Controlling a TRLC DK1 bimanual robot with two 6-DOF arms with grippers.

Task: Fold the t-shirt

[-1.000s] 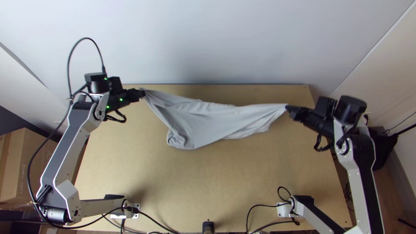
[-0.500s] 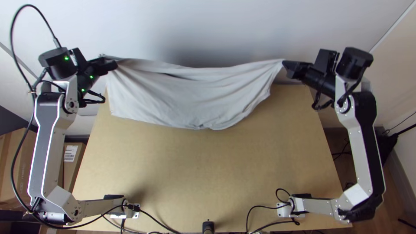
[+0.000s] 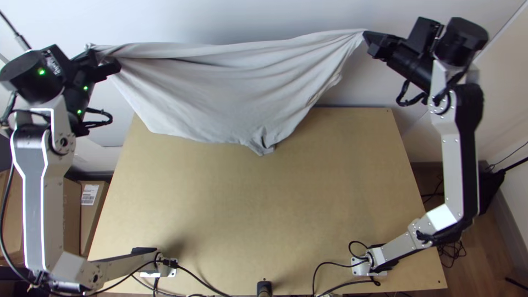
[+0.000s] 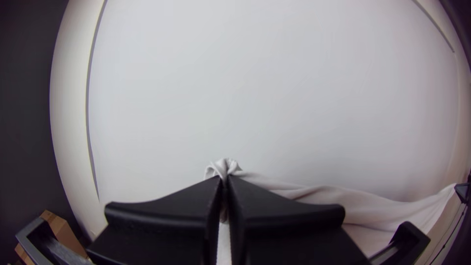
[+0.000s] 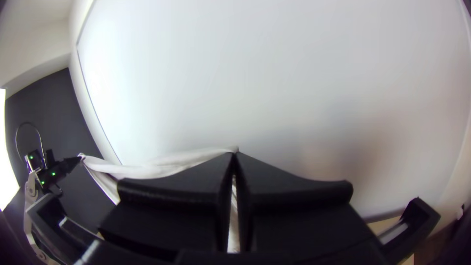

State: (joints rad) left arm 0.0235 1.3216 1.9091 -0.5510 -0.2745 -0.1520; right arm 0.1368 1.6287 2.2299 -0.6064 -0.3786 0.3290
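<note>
"Higher than a second ago, and drawn farther apart: is that how the left gripper (image 4: 224, 182) and the right gripper (image 5: 235, 156) have been shifted?"

"Yes. Between them the t-shirt (image 3: 225, 93) has been lifted toward the wall (image 3: 231, 16) and opened out."

"How much of the folding has been done?"

"None, as far as can be seen. The t-shirt has been picked up and stretched by two places. It seems that it must still be laid flat, smoothed and then folded."

"And where is it held?"

"In the top view it is hung across the far part of the table (image 3: 264, 209), its upper side pulled nearly straight, its lower side gathered into a bunched tip (image 3: 262, 144). Whether the table is touched cannot be told."

"What of the pincers?"

"Both are closed. The left gripper is pressed together on a gathered bit of the t-shirt, with a small tuft left poking out past it. By the right gripper, a narrow end is pinched."
</note>
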